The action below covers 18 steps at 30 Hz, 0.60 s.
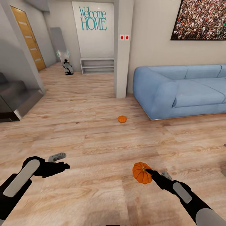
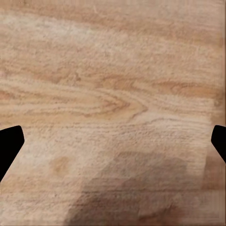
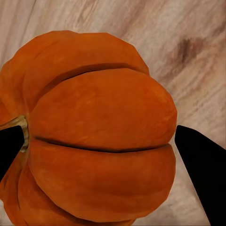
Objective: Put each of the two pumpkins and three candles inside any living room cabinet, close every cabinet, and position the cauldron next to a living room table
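Only readable thing here is the teal lettering on the white wall panel at the far end of the room: it says "Welcome HOME", with "Welcome" on the top line and "HOME" in caps below it. The framed picture above the sofa has no words I can make out.

Both arms are showing matte black casings with smooth, pale grey, rounded oblong panels set along their upper sides. The left hand is wearing black fingers beside a light grey link, and the right hand is showing tapered black fingertips with a small grey piece behind them.
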Motion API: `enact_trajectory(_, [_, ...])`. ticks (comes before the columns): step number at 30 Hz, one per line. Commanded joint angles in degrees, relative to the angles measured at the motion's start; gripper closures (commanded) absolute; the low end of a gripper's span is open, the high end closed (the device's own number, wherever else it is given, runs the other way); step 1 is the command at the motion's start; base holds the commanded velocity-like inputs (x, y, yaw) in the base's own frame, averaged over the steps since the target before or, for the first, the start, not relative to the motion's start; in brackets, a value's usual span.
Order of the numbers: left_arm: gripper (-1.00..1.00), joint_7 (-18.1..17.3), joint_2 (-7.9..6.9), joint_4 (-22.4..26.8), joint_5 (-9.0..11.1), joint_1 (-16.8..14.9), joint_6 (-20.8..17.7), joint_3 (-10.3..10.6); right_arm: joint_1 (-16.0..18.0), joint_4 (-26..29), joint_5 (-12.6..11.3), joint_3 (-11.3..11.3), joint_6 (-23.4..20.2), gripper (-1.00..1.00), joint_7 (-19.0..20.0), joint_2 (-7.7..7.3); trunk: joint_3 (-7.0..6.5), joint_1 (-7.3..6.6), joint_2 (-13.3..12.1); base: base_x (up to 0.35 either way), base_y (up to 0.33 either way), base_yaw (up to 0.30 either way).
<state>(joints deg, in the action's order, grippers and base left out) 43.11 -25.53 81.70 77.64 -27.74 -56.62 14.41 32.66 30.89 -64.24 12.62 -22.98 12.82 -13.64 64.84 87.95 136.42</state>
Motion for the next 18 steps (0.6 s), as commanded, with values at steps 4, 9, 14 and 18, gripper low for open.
enact_trajectory(4, [-1.00,0.52,-0.05,0.04,0.58,-0.07,0.02,-0.04,0.03,0.04,-0.19,0.30,-0.18,1.00,-0.22,-0.07,-0.67,-0.89,-1.60,0.000,0.000,0.000])
enact_trajectory(9, [-1.00,0.22,-0.05,0.04,0.64,-0.09,0.00,-0.15,0.03,0.10,-0.11,0.43,-0.28,1.00,-0.22,-0.07,-0.67,-0.89,-1.60,0.000,0.000,0.000])
enact_trajectory(14, [-1.00,0.07,-0.05,0.04,0.67,-0.08,-0.01,-0.17,0.03,1.51,-0.02,0.54,-0.40,1.00,-0.31,-0.03,-0.67,-0.89,-1.60,0.000,0.000,0.000])
enact_trajectory(18, [-1.00,0.01,-0.05,0.04,0.67,-0.09,-0.01,-0.22,0.03,1.72,-0.01,0.56,-0.40,1.00,-0.29,0.01,-0.67,-0.89,-1.60,0.000,0.000,0.000])
